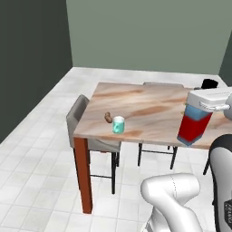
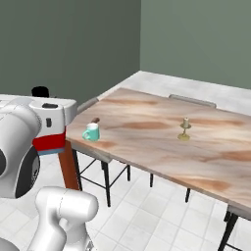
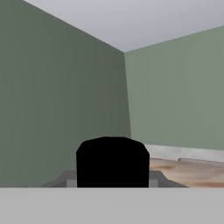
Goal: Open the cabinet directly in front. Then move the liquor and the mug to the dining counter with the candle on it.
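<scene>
My gripper (image 1: 202, 108) is shut on the liquor (image 1: 195, 128), a squarish bottle with a blue upper body and a red lower part, which hangs tilted in the air by the near edge of the dining counter (image 1: 149, 108). In the hand view its black cap (image 3: 113, 162) sits between my fingers. From the right, the liquor (image 2: 49, 141) shows under the white hand, left of the counter's corner. The teal mug (image 1: 118, 124) stands upright near the counter's front left corner. On the dining counter (image 2: 147, 128) the candle (image 2: 185, 128) stands further in. The cabinet is out of view.
A small brown lumpy item (image 1: 108, 117) lies just behind the mug. A grey chair (image 1: 77, 117) is tucked at the counter's left end and another chair (image 1: 161, 84) at the far side. White tiled floor (image 1: 41, 172) lies open to the left, with green walls behind.
</scene>
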